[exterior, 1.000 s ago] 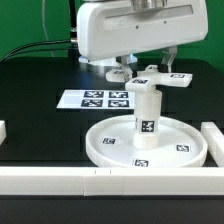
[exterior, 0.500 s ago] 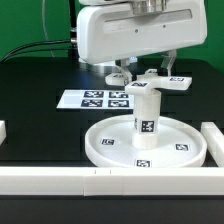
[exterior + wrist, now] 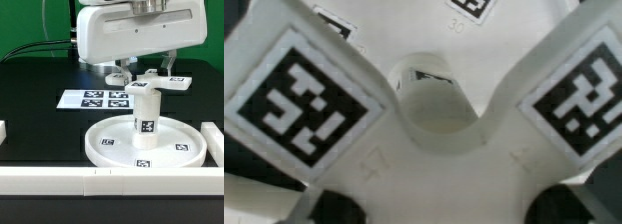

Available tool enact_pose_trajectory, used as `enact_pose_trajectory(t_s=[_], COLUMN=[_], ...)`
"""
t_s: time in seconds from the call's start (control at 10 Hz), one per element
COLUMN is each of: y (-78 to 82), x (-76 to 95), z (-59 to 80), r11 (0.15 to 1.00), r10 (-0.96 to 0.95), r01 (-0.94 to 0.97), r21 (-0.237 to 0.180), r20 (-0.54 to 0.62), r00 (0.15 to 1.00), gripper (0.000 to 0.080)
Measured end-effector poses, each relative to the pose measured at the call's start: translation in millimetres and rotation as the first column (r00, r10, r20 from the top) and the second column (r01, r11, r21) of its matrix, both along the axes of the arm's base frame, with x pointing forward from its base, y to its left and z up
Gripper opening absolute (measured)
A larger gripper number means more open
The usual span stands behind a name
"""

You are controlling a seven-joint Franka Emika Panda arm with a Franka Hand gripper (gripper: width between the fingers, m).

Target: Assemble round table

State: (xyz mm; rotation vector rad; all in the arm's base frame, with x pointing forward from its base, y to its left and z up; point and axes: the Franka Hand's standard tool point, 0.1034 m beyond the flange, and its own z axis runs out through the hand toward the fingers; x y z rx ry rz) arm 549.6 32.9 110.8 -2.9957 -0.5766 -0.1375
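Exterior view — cross-shaped foot (image 3: 166, 80) in gripper (image 3: 148, 72)

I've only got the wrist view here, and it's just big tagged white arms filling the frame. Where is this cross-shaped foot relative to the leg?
Observer: In the exterior view the cross-shaped foot is right at the top of the leg, offset a little toward the exterior view's right. I cannot tell whether they touch.
Operator: Is the leg standing up, and on what?
Observer: It stands upright in the middle of the round disc, which lies flat on the black table.
Operator: Anything else near the disc?
Observer: The marker board lies beyond it, toward the exterior view's left.
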Motion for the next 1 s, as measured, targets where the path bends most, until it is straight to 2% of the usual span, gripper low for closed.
enact_pose_trajectory(t_s=[0.3,0.5,0.7,1.0], y=[-0.9,0.7,2.6,3.6], x=[0.9,1.4,1.2,2.0], z=[-0.1,-0.9,-1.2,-1.9], r11=[0.997,0.950,0.874,0.637], r10=[-0.073,-0.305,-0.478,-0.755], r01=[0.073,0.306,0.481,0.764], r21=[0.014,0.055,0.071,0.099], r20=[-0.004,-0.025,-0.056,-0.121], r00=[0.997,0.952,0.877,0.645], gripper=[0.0445,0.0445,0.0445,0.0445])
